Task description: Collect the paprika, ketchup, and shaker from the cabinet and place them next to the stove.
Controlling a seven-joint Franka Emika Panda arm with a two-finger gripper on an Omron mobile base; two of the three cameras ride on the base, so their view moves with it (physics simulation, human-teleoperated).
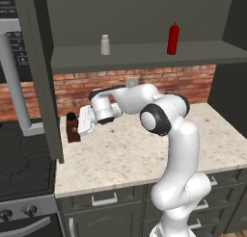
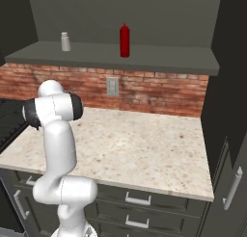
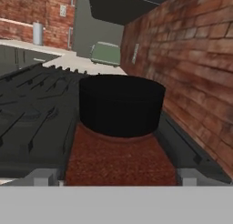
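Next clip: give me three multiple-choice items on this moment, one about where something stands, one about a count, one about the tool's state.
1. Where does the paprika stand?
A. On the cabinet shelf
B. On the counter, at its stove-side end
C. In a drawer

2. How many task items are on the cabinet shelf?
A. Two
B. Three
C. None

3. How is the tool?
A. Shut on the ketchup
B. Shut with nothing in it
C. Open, its fingers either side of the paprika

Answers:
1. B: the left base view shows the dark bottle on the speckled counter, with the stove just past that end.
2. A: the shaker and the ketchup stand up there.
3. C: the hand view shows the finger tips spread wide of the bottle's sides.
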